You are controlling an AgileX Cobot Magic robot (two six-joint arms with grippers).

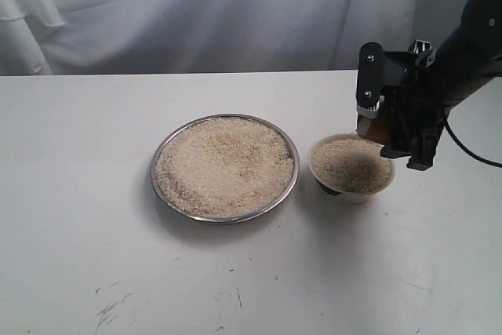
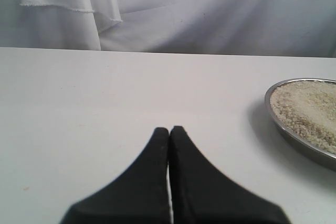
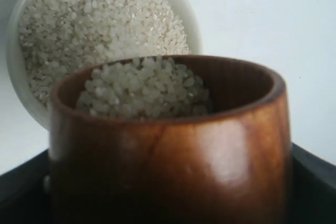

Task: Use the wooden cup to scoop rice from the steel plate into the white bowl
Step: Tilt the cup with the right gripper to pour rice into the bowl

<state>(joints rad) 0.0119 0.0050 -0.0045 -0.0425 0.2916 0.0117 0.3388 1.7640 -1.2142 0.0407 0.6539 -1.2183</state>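
Right gripper point(image 1: 387, 119): I read it as clamped on the wooden cup point(image 3: 173, 150), with a dark finger showing on either flank of the cup's barrel. The cup's base-to-mouth axis runs crosswise to the line between the jaws, and the mouth faces away from the wrist toward the white bowl point(image 1: 351, 192), which sits just below and ahead of the fingertips. In the exterior view I see only a brown sliver of the cup between the jaws, over the bowl's far rim, so I cannot judge its exact tilt there. The right wrist view supplies what that view hides: the rice point(image 3: 144, 90) heaped inside the cup against the bowl-side wall, and the bowl filled nearly to its rim. The steel plate point(image 1: 227, 220) lies beyond the bowl from this gripper, close beside the bowl (I cannot tell whether they touch), covered with grains. Left gripper point(image 2: 169, 145): fingertips pressed together on nothing, well above the table point(image 1: 78, 256), the plate's rim ahead and off to one side.
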